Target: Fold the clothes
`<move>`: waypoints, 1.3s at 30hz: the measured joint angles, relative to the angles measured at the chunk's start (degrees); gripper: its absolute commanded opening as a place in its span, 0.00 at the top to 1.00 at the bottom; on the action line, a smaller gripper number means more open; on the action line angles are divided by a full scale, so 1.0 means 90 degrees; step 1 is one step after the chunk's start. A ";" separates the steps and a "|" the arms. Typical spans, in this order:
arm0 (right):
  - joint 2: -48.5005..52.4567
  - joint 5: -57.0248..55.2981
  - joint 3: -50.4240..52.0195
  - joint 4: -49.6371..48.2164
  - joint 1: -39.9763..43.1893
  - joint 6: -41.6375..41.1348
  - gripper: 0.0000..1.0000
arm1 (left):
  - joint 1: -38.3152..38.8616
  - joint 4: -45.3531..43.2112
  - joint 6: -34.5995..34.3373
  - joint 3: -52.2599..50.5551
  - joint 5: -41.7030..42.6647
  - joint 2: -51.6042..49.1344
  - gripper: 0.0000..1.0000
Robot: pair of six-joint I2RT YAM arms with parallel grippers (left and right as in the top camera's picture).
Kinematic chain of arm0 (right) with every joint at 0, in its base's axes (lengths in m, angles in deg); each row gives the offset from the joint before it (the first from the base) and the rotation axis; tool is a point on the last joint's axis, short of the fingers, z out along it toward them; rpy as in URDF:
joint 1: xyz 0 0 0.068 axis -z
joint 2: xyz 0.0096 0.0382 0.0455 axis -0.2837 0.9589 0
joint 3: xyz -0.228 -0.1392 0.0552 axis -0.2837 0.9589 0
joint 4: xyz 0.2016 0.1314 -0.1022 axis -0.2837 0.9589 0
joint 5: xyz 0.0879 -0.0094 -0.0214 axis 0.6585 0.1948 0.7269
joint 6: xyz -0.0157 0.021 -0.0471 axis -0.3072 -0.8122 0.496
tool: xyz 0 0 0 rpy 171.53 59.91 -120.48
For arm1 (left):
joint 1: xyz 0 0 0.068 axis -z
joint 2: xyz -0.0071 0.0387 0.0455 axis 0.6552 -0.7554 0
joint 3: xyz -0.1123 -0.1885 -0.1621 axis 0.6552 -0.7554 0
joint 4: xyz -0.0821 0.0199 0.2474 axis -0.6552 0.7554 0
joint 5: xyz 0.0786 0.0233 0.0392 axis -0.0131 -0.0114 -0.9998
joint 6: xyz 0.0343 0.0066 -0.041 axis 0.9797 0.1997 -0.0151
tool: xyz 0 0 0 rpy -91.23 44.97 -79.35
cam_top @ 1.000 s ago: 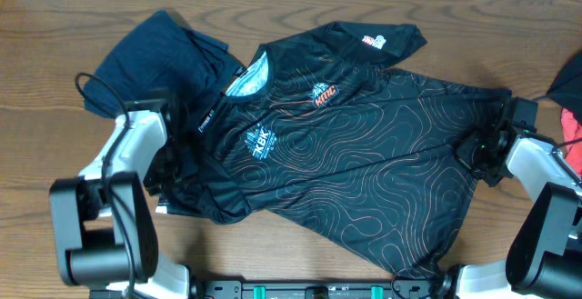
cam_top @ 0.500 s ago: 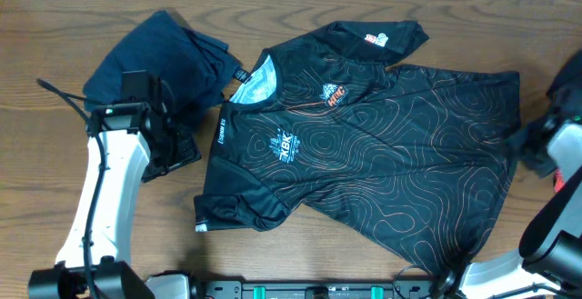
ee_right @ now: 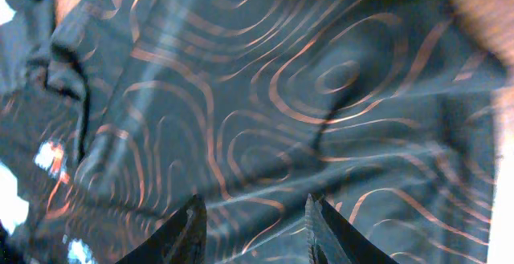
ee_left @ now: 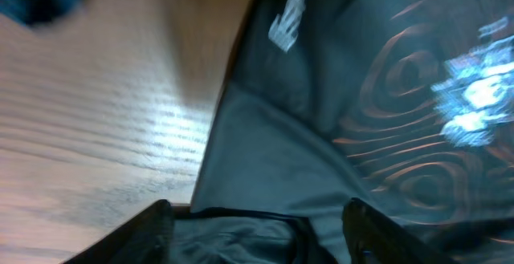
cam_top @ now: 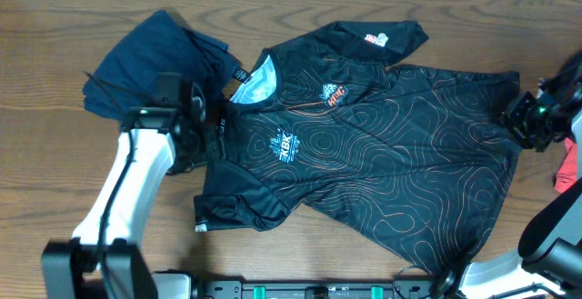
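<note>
The clothes, a black jersey with thin orange contour lines, lie spread flat across the table, with the light-blue collar toward the upper left. My left gripper hovers at the jersey's left shoulder edge. In the left wrist view the left gripper is open, with dark cloth and a hem line lying between its fingers. My right gripper is at the jersey's right hem. In the right wrist view the right gripper stands open just above the patterned fabric, gripping nothing.
A second, dark navy garment lies bunched at the upper left, touching the jersey's collar side. Something red shows at the right edge. Bare wooden table surrounds the cloth. The lower sleeve lies folded toward the front.
The jersey stayed spread flat. My right gripper opened, let go of the hem and moved back. My left arm moved a little to the right, to the shoulder edge.
</note>
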 measured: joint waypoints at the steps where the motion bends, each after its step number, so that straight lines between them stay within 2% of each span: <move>1: 0.0000 0.0073 0.0000 0.0029 -0.0039 0.0044 0.61 | 0.0000 -0.0041 0.0002 -0.0114 0.0005 -0.0155 0.39; 7: 0.0000 0.0330 0.0000 0.0041 -0.0221 0.0180 0.61 | 0.0000 -0.0367 0.0032 -0.0687 0.0002 -0.0833 0.43; 8: 0.0000 0.0355 0.0000 0.0041 -0.0240 0.0185 0.61 | 0.0000 -0.0493 0.0032 -0.0748 0.0002 -0.0899 0.50; 11: 0.0000 0.0403 0.0000 0.0039 -0.0287 0.0206 0.60 | 0.0000 -0.0636 0.0010 -0.0801 0.0002 -0.0974 0.91; 12: 0.0000 0.0413 0.0000 0.0044 -0.0301 0.0209 0.60 | 0.0000 -0.0646 0.0019 -0.0809 -0.0017 -0.0979 0.94; 15: 0.0000 0.0425 0.0000 0.0012 -0.0308 0.0209 0.60 | 0.0000 -0.0474 0.0073 -0.0826 -0.0061 -0.0991 0.94; 20: 0.0000 0.0423 0.0000 -0.0352 -0.0355 0.0228 0.56 | -0.0049 0.0673 -0.0442 -0.0911 -0.0663 -0.1030 0.94; 25: -0.0002 0.0330 0.0138 -0.1294 -0.0811 0.0296 0.55 | -0.0294 0.0784 -0.0806 -0.0923 -0.0959 -0.1027 0.94; 26: -0.0002 0.0243 0.0250 -0.1501 -0.0940 0.0279 0.57 | -0.0340 0.0782 -0.0852 -0.0923 -0.0996 -0.1027 0.94; 28: -0.0002 -0.0066 0.0520 -0.1870 -0.1188 0.0141 0.66 | -0.0406 0.0758 -0.0896 -0.0923 -0.1049 -0.1027 0.88; 29: -0.0002 -0.0316 0.0685 -0.2047 -0.1297 -0.0029 0.71 | -0.0430 0.0741 -0.0901 -0.0923 -0.1056 -0.1027 0.78; 31: 0.0012 -0.0816 0.0986 -0.2297 -0.1452 -0.0425 0.80 | -0.0437 0.0617 -0.0894 -0.0923 -0.1020 -0.1027 0.67; 35: 0.0180 -0.1593 0.1409 -0.2846 -0.1445 -0.1207 0.93 | -0.0437 0.0437 -0.0894 -0.0913 -0.0612 -0.1027 0.61; 39: 0.0709 -0.1970 0.1489 -0.3388 -0.1377 -0.1758 0.99 | -0.0437 0.0542 -0.0741 -0.0673 -0.0107 -0.1027 0.58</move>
